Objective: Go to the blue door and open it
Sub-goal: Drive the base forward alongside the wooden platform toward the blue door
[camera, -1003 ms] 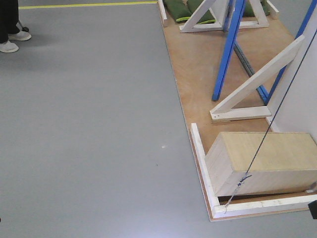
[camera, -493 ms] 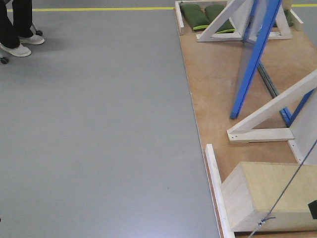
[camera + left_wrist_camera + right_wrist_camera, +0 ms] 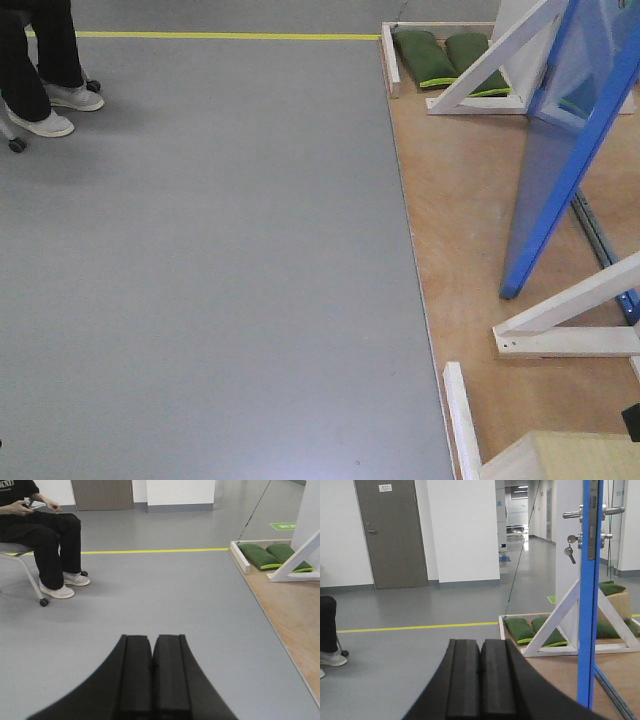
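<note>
Approach phase, nothing touched yet. My left gripper (image 3: 152, 647) has its pads pressed together and holds nothing; it looks out over bare grey floor (image 3: 220, 260), with a seated person (image 3: 47, 535) far left. My right gripper (image 3: 480, 652) is likewise closed and empty.

The blue door (image 3: 556, 175) stands on the wooden platform (image 3: 465, 230) at the right of the front view, between white triangular braces (image 3: 495, 62), with green sandbags (image 3: 445, 55) at the far end. In the right wrist view I see the door edge-on, ahead and to the right, its silver lever handle (image 3: 573, 514) up high and keys (image 3: 568, 551) hanging below it. I can't tell whether it's latched.

Progress, as I judge it: the base is near the platform's left edge but not lined up on the handle, and both arms are well apart from the door. Left to do: finish driving up, square to the handle side, open the right fingers, reach the lever, press it down and swing the panel. The platform lip could foul the base.
</note>
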